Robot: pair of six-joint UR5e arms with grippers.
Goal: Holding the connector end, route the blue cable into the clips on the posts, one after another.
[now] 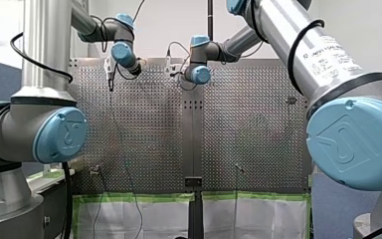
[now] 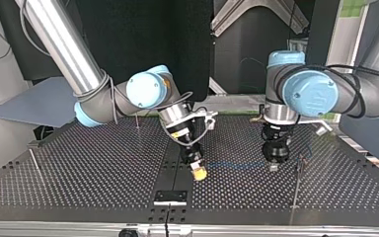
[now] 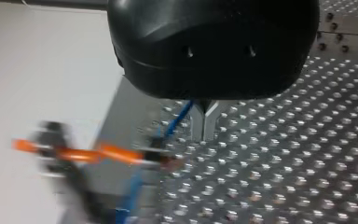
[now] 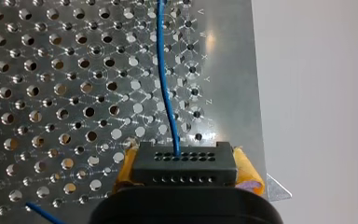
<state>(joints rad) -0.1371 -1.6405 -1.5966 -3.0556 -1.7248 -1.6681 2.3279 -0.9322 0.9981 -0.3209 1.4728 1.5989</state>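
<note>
The thin blue cable (image 2: 232, 164) stretches low over the perforated table (image 2: 89, 168) between my two grippers. In the right wrist view its black connector (image 4: 186, 164) sits between yellow pads (image 4: 247, 170), and the cable (image 4: 165, 84) leads straight ahead. My right gripper (image 2: 199, 173) is shut on that connector, near the table's middle. My left gripper (image 2: 272, 165) stands at the top view's right, just beside a thin post (image 2: 300, 165). Its metal fingers (image 3: 209, 122) are pressed together, and the cable (image 3: 177, 120) comes out beside them. A blurred orange clip (image 3: 93, 153) on a post lies close ahead.
Two more thin posts (image 2: 33, 160) (image 2: 137, 121) stand on the plate at the top view's left. A black bracket (image 2: 170, 196) sits at the table's near edge, near its middle. In the front view small posts (image 1: 96, 172) (image 1: 238, 168) stand near the near edge.
</note>
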